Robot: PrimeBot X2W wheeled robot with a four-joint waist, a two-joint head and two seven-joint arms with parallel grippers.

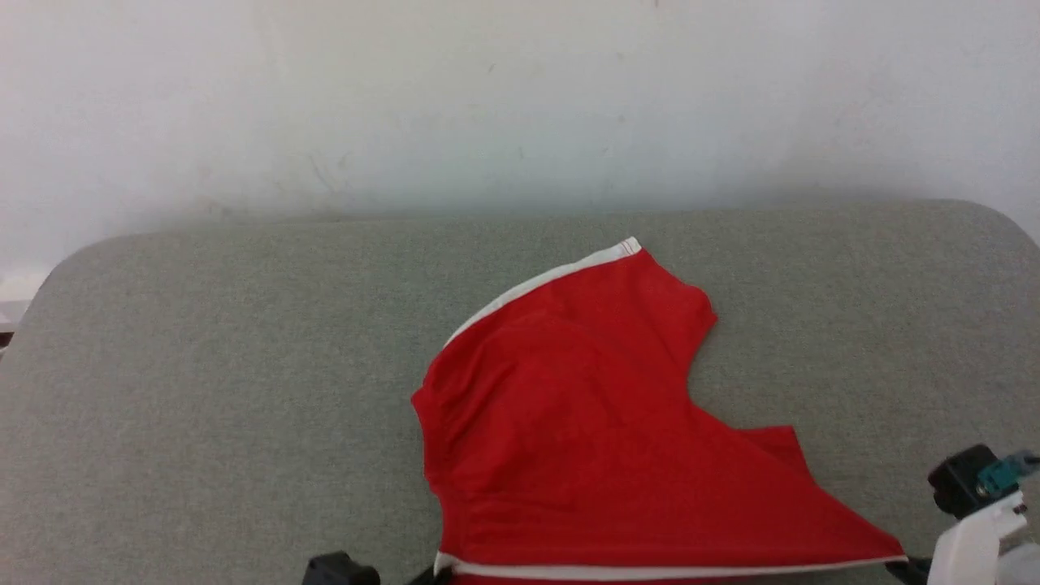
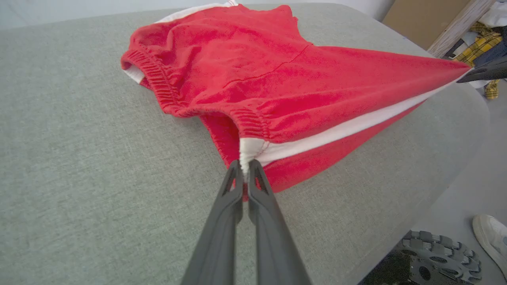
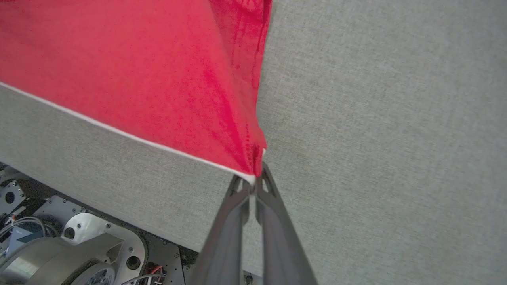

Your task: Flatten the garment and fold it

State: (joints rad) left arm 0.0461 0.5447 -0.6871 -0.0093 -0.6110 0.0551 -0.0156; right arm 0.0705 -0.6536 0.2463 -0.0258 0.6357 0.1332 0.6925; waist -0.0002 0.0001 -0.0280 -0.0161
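Observation:
The garment [image 1: 585,422], bright red shorts with white side stripes, lies on the grey padded table [image 1: 203,366] with its near edge pulled taut. My left gripper [image 2: 245,168] is shut on the white stripe end of the gathered waistband [image 2: 253,122]. At the other end of that stretched white-trimmed edge, my right gripper [image 3: 255,178] is shut on the hem corner. The red fabric [image 3: 138,71] slopes down from both grips and spreads away over the table. The far leg with its white stripe [image 1: 544,280] rests flat toward the back. No lettering shows.
A white wall [image 1: 520,97] stands behind the table. The table's rounded near edge [image 2: 435,190] drops to the floor, where my wheeled base [image 2: 431,257] and a white shoe [image 2: 491,237] sit. Cardboard and plaid cloth [image 2: 479,43] lie beyond the right end.

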